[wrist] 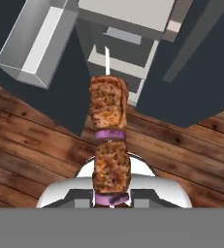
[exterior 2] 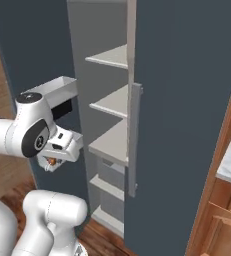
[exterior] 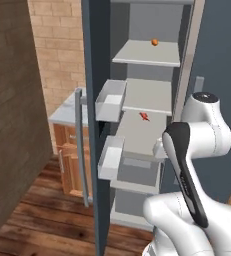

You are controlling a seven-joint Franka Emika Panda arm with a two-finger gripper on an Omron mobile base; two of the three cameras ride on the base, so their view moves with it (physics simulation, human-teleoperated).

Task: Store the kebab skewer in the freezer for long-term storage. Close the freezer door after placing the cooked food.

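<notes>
The kebab skewer (wrist: pixel 108 126), brown meat chunks and purple onion slices on a thin white stick, is held in my gripper (wrist: pixel 111 199), which is shut on its lower end. In the right base view the gripper (exterior 2: pixel 50 162) hangs low in front of the open freezer (exterior 2: pixel 109 105), pointing down, just outside the shelves. The freezer door (exterior: pixel 89 75) stands wide open to the left, edge-on, with white bins (exterior: pixel 111 100) on its inner side. Pale grey freezer shelves (exterior: pixel 147 95) face me behind the arm.
A small orange ball (exterior: pixel 155 42) lies on an upper shelf and a small red item (exterior: pixel 145 116) on a middle shelf. The right door (exterior 2: pixel 187 100) is shut, with a long handle (exterior 2: pixel 133 140). Wooden cabinets (exterior: pixel 69 150) stand beyond the open door, with wood floor (wrist: pixel 31 140) below.
</notes>
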